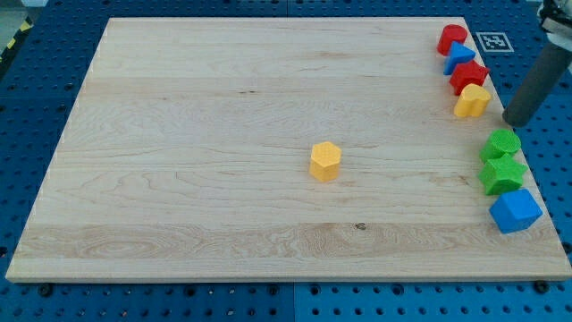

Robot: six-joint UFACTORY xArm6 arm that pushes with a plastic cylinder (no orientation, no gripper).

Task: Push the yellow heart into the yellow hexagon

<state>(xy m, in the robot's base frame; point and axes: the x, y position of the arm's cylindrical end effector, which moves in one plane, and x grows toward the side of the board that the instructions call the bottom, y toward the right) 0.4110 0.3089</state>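
The yellow heart (472,101) sits at the board's right edge near the top right corner, lobes hard to make out, touching a red block (467,76) above it. The yellow hexagon (325,161) lies alone near the board's centre, well apart. My tip (513,121) rests just right of the heart, off the wooden board (179,134); it is a bare rod, holding nothing. Above are a blue triangle (461,55) and a second red block (451,38); below, two green blocks (501,143) (500,174) and a blue cube (515,211).
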